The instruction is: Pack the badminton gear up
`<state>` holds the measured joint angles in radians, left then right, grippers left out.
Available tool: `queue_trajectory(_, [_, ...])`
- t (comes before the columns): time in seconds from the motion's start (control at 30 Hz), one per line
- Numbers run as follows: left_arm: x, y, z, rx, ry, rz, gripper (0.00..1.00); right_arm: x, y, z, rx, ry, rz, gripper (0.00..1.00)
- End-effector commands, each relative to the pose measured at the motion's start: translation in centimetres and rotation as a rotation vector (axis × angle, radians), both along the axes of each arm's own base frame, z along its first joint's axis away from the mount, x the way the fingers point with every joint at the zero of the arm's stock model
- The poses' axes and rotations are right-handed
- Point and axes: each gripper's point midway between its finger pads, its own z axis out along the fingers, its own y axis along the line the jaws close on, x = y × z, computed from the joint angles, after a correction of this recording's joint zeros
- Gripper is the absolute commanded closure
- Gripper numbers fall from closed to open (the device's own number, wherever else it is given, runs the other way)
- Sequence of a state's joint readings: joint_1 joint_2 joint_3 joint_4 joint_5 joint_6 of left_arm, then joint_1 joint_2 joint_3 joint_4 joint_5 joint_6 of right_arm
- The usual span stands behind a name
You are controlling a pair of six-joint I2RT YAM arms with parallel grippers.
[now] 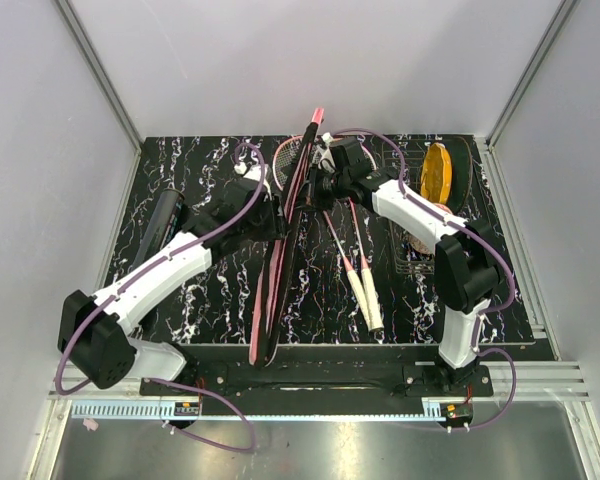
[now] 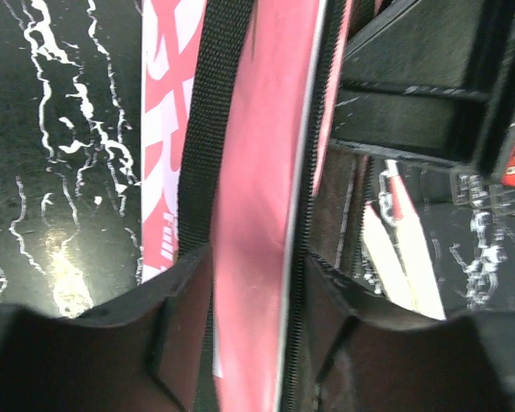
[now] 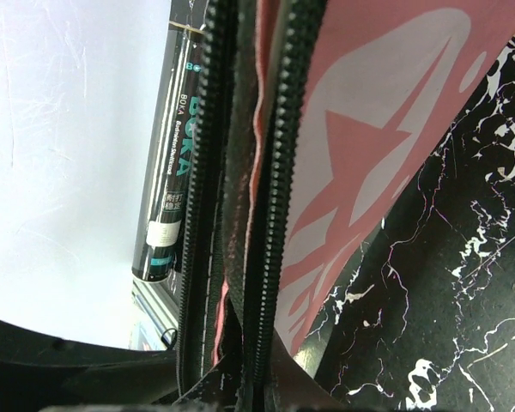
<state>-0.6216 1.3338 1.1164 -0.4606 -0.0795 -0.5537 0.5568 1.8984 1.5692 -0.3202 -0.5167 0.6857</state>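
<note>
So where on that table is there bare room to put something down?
Bare table near-left, between the left arm and the pink cover; another patch near-right, between the racket handles and the right arm. Crowded at the far middle, and by the yellow disc.

A black table (image 1: 195, 300) veined with white fills the middle of the top view. Plain white walls (image 1: 280, 60) close it in at the back and on both sides. At the upper right a yellow oval disc (image 1: 438, 172) overlaps a dark round thing (image 1: 466, 160) on its right; whether it leans on it cannot be told. Just below, toward the right edge, a small pinkish cup (image 1: 421, 241) shows only in part. A metal rail (image 1: 540, 375) runs along the bottom, with a pale toothed strip (image 1: 280, 409) under it.
</note>
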Motion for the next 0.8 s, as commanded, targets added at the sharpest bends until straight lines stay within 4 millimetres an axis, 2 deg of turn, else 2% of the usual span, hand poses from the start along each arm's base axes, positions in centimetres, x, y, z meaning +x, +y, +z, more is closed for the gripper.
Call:
queue_trajectory(0.0, [0.9,0.2,0.1,0.092,-0.041,0.042,0.44,0.2,1.4,5.0,0.076,-0.106,0.038,1.0])
queue_trajectory(0.13, [1.5,1.6,-0.7,0.215,-0.048,0.113,0.4,0.3,1.8,5.2,0.074,-0.111,0.051,1.0])
queue_trajectory(0.2, [2.3,2.0,-0.2,0.249,-0.067,0.148,0.39,0.2,2.2,5.3,0.077,-0.107,0.061,1.0])
queue_trajectory(0.27, [2.7,2.6,-0.8,0.302,-0.055,0.172,0.4,0.1,2.4,5.0,0.07,-0.107,0.071,1.0])
queue_trajectory(0.33, [3.2,2.8,-0.2,0.319,-0.067,0.193,0.47,0.0,2.4,4.5,0.058,-0.108,0.082,1.0])
queue_trajectory(0.37, [3.4,3.0,0.0,0.326,-0.077,0.205,0.59,0.0,2.3,4.2,0.048,-0.105,0.087,1.0])
queue_trajectory(0.47, [3.7,3.1,0.9,0.317,-0.1,0.215,0.78,-0.3,2.1,3.0,0.007,-0.117,0.125,1.0])
queue_trajectory(0.57, [3.7,3.6,1.3,0.315,-0.108,0.235,0.89,0.3,1.4,1.2,-0.076,-0.145,0.142,1.0])
queue_trajectory(0.6, [3.7,4.0,1.1,0.319,-0.1,0.248,0.96,0.9,1.0,0.5,-0.114,-0.158,0.126,1.0])
queue_trajectory(0.63, [3.6,4.4,1.0,0.311,-0.089,0.267,1.0,1.3,0.8,0.4,-0.143,-0.192,0.135,1.0])
queue_trajectory(0.67, [3.5,4.7,1.0,0.305,-0.084,0.28,1.0,1.4,0.4,-1.1,-0.191,-0.174,0.136,1.0])
queue_trajectory(0.73, [3.3,5.6,0.7,0.287,-0.06,0.328,1.0,2.2,-0.4,-2.1,-0.264,-0.193,0.12,1.0])
queue_trajectory(0.77, [3.3,6.1,0.6,0.288,-0.052,0.351,1.0,2.5,-0.6,-2.9,-0.288,-0.185,0.116,0.93])
